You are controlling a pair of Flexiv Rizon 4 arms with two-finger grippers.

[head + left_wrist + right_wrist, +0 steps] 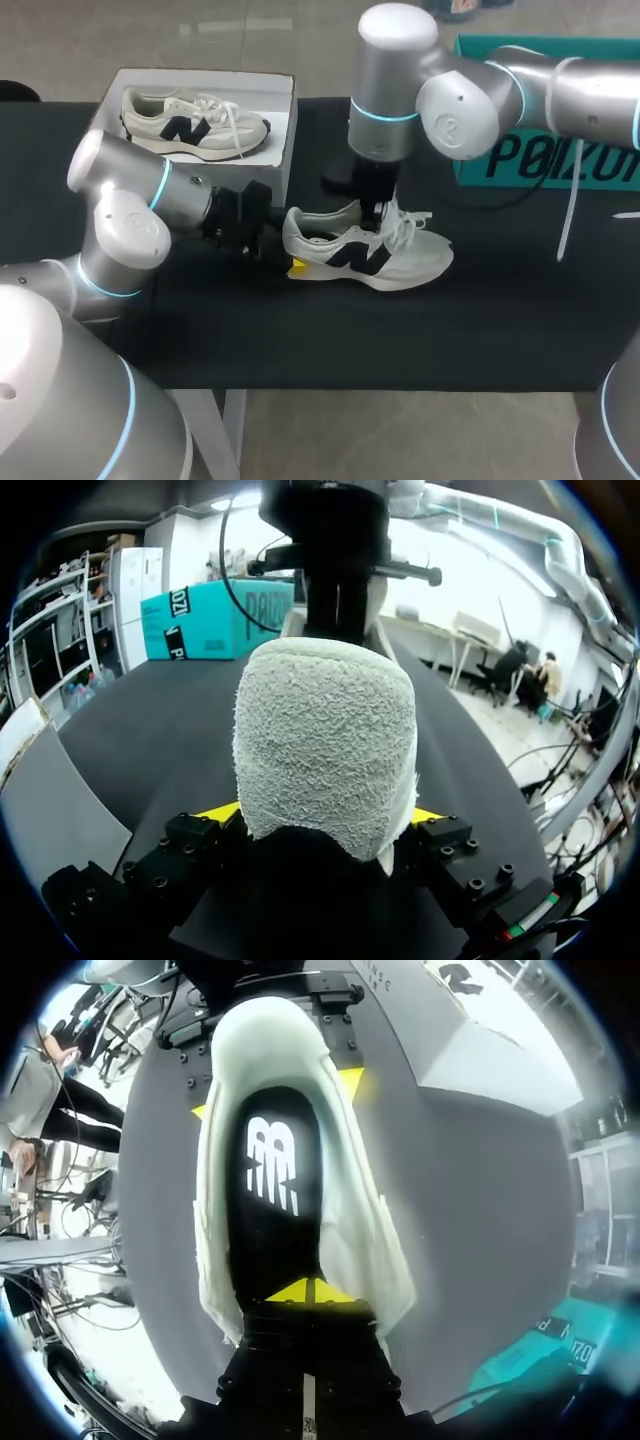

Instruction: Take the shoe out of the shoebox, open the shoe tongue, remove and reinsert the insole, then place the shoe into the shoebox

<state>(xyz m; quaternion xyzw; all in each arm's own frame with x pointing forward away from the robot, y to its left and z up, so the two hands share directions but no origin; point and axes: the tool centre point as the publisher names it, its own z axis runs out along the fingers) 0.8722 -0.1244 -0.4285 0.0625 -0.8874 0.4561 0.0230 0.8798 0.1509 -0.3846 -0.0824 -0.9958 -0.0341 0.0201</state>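
At frame centre the left gripper (292, 263) clamped the shoe (372, 256) by its heel; the right gripper (311, 1291), tips together, stood inside.

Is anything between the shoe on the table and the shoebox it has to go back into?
Nothing lies on the table between the shoe and the shoebox. But a second shoe already lies inside the box, and the left gripper holds the shoe's heel on the box side.
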